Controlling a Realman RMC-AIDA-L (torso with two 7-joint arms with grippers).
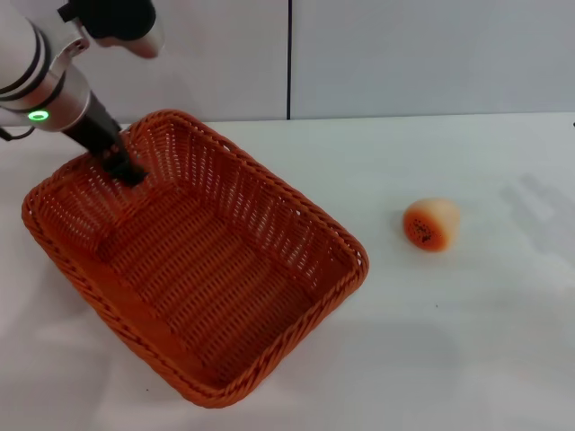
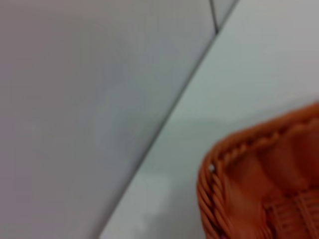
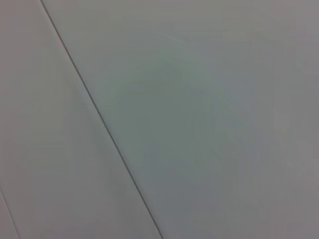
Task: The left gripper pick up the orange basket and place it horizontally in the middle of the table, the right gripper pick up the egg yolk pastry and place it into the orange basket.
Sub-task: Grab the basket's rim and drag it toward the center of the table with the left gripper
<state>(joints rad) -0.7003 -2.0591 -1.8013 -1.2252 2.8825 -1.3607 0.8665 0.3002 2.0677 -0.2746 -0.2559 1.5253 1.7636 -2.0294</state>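
Note:
The orange basket [image 1: 305, 212] lies diagonally on the left half of the white table [image 1: 467, 350], its long side running from far left to near right. My left gripper [image 1: 124, 167] reaches down onto the basket's far-left wall, with one black finger inside against the weave, shut on the rim. A corner of that braided rim [image 2: 214, 184] shows at the lower right of the left wrist view. The egg yolk pastry [image 1: 431, 224] rests on its side on the table to the right of the basket, a clear gap between them. My right gripper is out of view.
A pale wall with a dark vertical seam [image 1: 289, 58] stands behind the table's far edge. The right wrist view holds only a plain grey surface with a thin line [image 3: 99, 119] across it. Bare tabletop lies around the pastry.

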